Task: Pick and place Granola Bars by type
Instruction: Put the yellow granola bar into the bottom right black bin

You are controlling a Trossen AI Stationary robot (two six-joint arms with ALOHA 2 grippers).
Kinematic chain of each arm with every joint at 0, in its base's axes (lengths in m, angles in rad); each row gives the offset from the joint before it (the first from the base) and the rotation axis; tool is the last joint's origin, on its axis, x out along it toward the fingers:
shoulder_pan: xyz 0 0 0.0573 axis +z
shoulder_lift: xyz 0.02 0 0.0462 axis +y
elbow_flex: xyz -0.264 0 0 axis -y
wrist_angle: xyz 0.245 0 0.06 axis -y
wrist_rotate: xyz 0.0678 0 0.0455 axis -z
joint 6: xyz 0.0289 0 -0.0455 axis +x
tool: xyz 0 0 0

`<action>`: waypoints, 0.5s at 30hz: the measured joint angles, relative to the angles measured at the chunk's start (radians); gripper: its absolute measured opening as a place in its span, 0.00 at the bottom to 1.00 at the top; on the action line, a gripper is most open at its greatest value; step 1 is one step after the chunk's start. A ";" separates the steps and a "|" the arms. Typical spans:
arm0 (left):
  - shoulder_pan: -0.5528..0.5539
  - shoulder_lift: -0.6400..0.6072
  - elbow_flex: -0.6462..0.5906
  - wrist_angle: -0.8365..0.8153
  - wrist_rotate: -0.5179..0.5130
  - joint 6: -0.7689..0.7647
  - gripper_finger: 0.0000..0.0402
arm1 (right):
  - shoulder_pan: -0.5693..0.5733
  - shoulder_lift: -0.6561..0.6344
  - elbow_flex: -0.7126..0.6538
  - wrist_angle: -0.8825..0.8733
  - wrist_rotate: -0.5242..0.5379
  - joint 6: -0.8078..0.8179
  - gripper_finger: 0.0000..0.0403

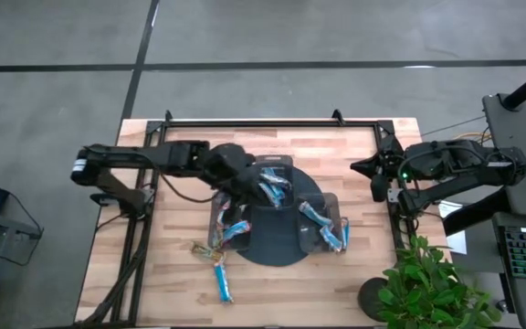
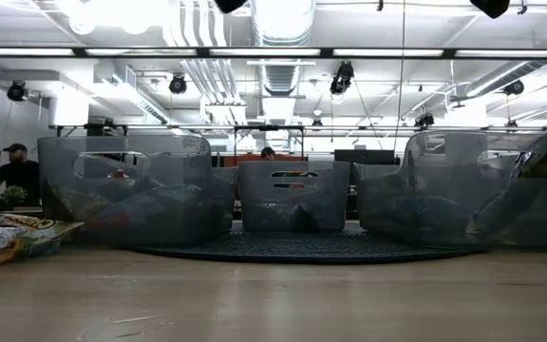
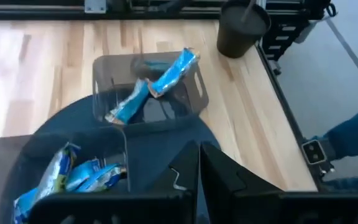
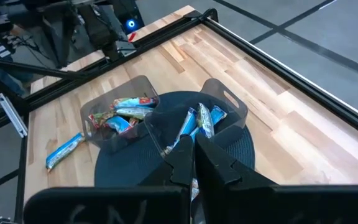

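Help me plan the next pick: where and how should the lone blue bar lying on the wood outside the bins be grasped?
Grip the blue granola bar across its narrow width at mid-length, coming straight down. It lies flat on the bare table, clear of the bins, so probably nothing blocks its long edges.

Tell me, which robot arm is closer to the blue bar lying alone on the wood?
Left. The left gripper is over the bins on the tray, just up the table from the lone blue bar. The right gripper waits at the table's far right edge.

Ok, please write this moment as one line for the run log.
left gripper: shut, over back bin | right gripper: shut, parked at table's right edge | loose bar: on table
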 joint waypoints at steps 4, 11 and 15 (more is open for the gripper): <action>-0.007 -0.108 -0.175 0.107 -0.009 -0.056 0.00 | 0.000 0.007 0.000 0.000 -0.003 -0.001 0.02; -0.010 -0.268 -0.445 0.240 -0.010 -0.175 0.00 | 0.000 0.025 0.000 0.003 -0.005 0.001 0.02; -0.016 -0.330 -0.542 0.244 -0.012 -0.234 0.00 | 0.000 0.031 0.000 0.006 -0.007 0.003 0.02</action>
